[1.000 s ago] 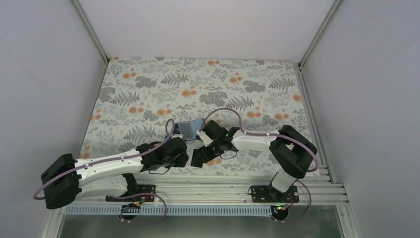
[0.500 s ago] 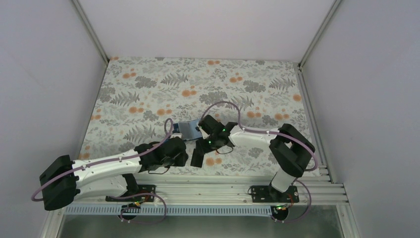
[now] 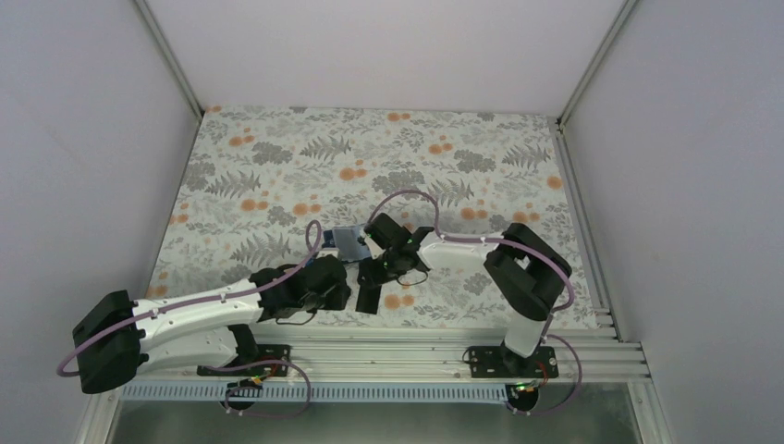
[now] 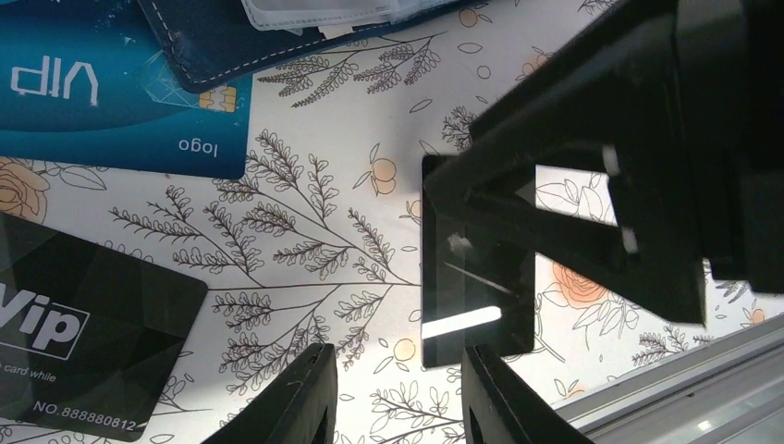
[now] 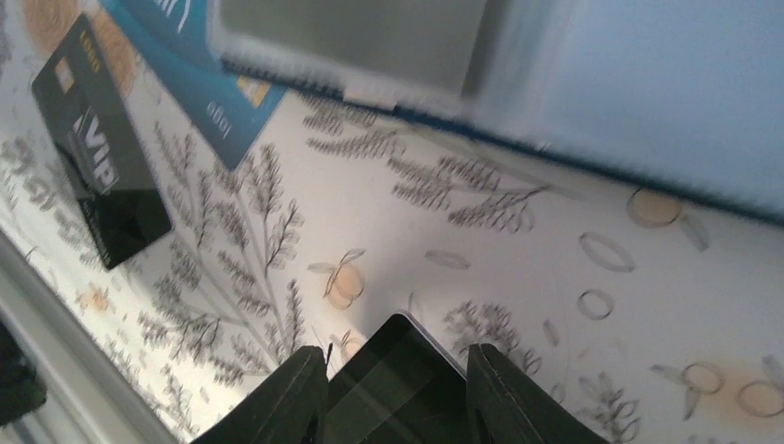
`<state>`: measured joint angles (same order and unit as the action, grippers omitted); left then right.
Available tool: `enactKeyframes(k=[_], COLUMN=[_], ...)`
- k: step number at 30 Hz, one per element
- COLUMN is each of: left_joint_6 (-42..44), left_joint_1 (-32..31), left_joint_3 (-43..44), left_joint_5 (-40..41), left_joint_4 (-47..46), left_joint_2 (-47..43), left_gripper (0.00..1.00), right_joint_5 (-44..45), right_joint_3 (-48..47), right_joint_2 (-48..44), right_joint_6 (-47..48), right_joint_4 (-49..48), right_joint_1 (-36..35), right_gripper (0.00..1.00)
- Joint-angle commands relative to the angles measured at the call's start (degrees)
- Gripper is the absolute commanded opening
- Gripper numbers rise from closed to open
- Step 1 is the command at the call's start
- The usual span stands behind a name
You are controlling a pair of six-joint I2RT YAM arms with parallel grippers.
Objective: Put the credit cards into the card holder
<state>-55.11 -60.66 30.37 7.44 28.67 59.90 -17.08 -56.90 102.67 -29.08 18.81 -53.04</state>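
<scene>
My right gripper (image 3: 377,270) is part open over a plain black card (image 3: 367,296) that lies flat on the cloth; in the right wrist view the card (image 5: 399,375) sits between the fingers (image 5: 298,400). The open navy card holder (image 3: 349,242) lies just beyond, its blue-grey slots (image 5: 351,37) facing up. A teal card (image 4: 111,92) lies partly under the holder's edge (image 4: 231,46). A black VIP card (image 4: 83,347) lies flat near it. My left gripper (image 4: 398,398) is open and empty, close left of the plain card (image 4: 476,296). No other black card shows.
The table is covered by a floral cloth (image 3: 370,157). A metal rail (image 4: 703,370) runs along the near edge, right behind both grippers. White walls and frame posts (image 3: 171,60) enclose the table on three sides.
My right gripper has moved a little left and toward the card holder. The left arm has barely moved.
</scene>
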Motion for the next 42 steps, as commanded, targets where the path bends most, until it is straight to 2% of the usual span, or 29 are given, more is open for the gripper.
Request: enactKeyframes(k=[1,15,20,24,27,32,37,42], left_joint_6=[-0.62,-0.52,0.05,1.16,2.56,4.33,5.16,5.37], left_joint_1=[-0.37,-0.34,-0.34,-0.09,0.33,1.55,2.04,2.01], left_joint_3=[-0.26,-0.62,-1.21,-1.47,-0.21,2.20,2.94,1.63], left_joint_5=[1.07,0.54,-0.51,-3.03,-5.20,-8.17,-9.87,-10.76], left_joint_4=[0.20,-0.96,-2.95,-8.18,-11.46,-14.22,-16.21,-17.26], left_joint_2=[-0.36,0.59,1.68,5.71,9.81,15.72,17.13,15.90], left_gripper=[0.36,0.36,0.36,0.36,0.36,0.35,0.32,0.30], right_joint_5=[-4.42,-5.27,-2.62,-3.44,-4.93,-11.17,-12.77,-15.71], right_joint_3=[4.37,7.29,5.70,6.27,9.61,20.59,24.59,29.28], right_joint_2=[-1.05,-4.26,-10.35,-15.03,-18.89,-26.22,-28.73,-28.56], right_joint_6=[0.90,-0.80,-3.47,-8.31,-14.47,-26.70,-30.40,-34.22], right_joint_4=[1.98,3.27,3.12,2.80,2.86,-2.50,-2.18,-8.62], right_joint_1=[-1.88,-4.21,-3.78,-3.47,-3.48,-4.18,-5.93,-7.24], right_gripper=[0.41,0.41,0.43,0.47,0.48,0.51,0.52,0.52])
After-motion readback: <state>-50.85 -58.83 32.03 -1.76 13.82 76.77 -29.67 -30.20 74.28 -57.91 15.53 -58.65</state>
